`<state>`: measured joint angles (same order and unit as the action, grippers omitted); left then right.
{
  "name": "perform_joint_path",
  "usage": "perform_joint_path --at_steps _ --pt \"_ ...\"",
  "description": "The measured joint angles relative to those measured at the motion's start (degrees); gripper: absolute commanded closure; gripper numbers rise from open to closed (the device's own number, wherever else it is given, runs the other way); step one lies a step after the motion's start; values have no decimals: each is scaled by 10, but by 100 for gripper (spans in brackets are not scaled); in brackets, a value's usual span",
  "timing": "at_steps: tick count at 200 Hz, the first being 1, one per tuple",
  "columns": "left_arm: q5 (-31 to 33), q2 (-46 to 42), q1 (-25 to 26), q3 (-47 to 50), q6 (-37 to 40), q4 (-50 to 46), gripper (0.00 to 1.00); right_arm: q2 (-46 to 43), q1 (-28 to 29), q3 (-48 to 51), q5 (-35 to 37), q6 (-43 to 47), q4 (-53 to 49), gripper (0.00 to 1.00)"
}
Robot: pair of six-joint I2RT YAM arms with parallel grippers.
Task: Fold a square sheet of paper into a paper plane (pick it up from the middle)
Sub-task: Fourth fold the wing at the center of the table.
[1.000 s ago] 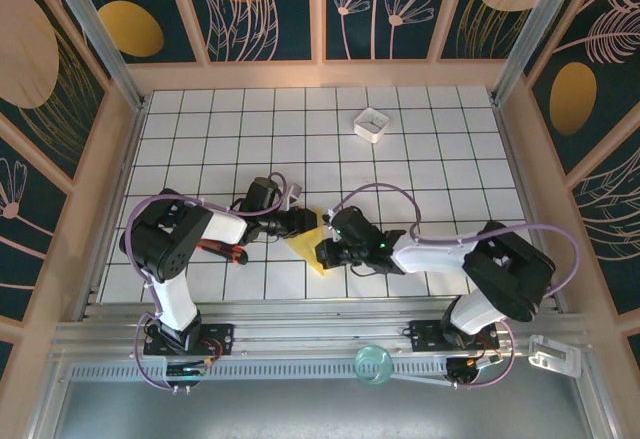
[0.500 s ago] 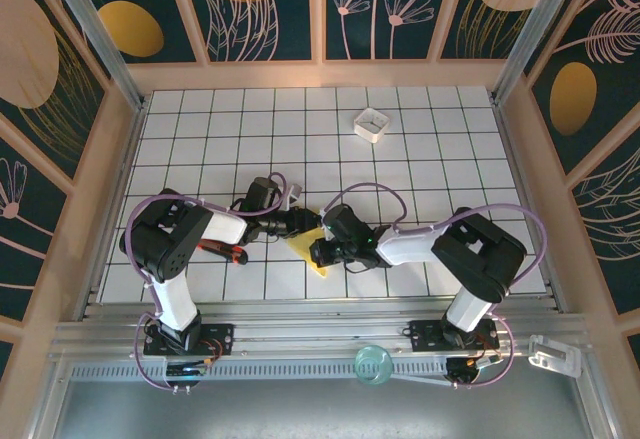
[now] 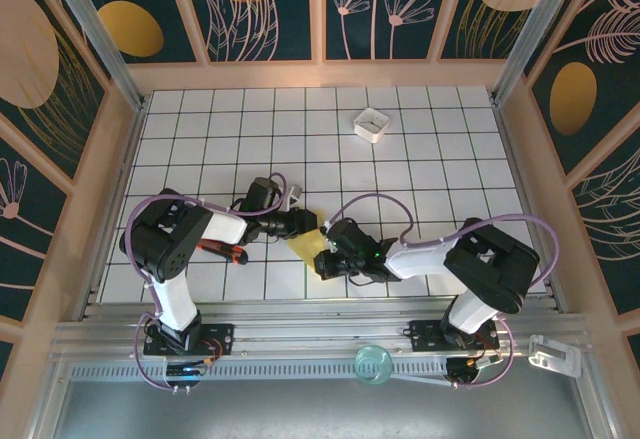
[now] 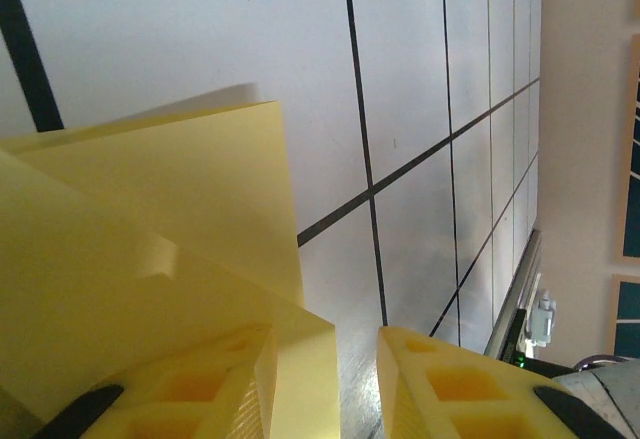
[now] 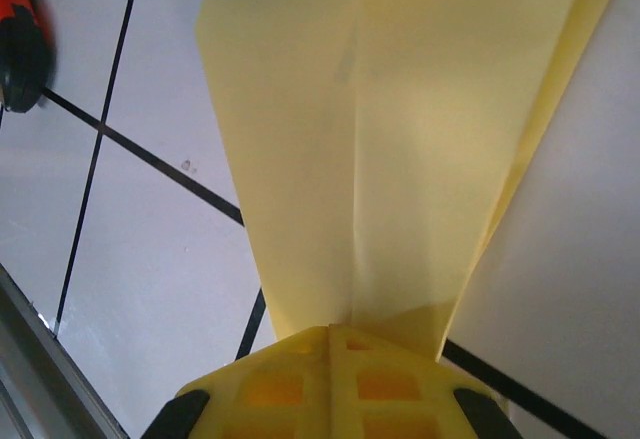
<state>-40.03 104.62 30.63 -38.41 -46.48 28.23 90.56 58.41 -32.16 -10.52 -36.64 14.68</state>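
Observation:
The yellow paper plane [image 3: 306, 245] is a folded sheet with a central crease, lying low over the tiled table between my two grippers. My right gripper [image 3: 323, 264] is shut on its narrow near end; in the right wrist view the paper plane [image 5: 400, 139] fans out from the closed right gripper [image 5: 330, 331]. My left gripper [image 3: 302, 223] is at the far end with its jaws apart. In the left wrist view a folded layer of the paper plane [image 4: 150, 259] lies against one finger of the left gripper [image 4: 325, 344], with bare table in the rest of the gap.
A small white square box [image 3: 371, 124] sits at the back right of the white gridded table [image 3: 200, 149]. A red-and-black tool [image 3: 222, 250] lies under the left forearm. A round glass object [image 3: 373, 364] rests on the front rail. Wooden walls enclose the table.
The right arm has shifted its elbow and wrist, and its gripper has moved slightly toward the near edge with the paper's end. The left arm has stayed still.

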Motion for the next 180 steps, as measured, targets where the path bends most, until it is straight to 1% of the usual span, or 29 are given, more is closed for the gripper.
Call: perform_joint_path --at_steps 50,90,121,180 --pt "0 0 0 0 0 0 66 -26 5 9 -1 -3 -30 100" --pt "0 0 0 0 0 0 66 -43 -15 2 -13 -1 -41 99" --pt "0 0 0 0 0 0 66 -41 -22 -5 -20 -1 -35 99" --pt "0 0 0 0 0 0 66 -12 -22 -3 -31 -2 -19 99"
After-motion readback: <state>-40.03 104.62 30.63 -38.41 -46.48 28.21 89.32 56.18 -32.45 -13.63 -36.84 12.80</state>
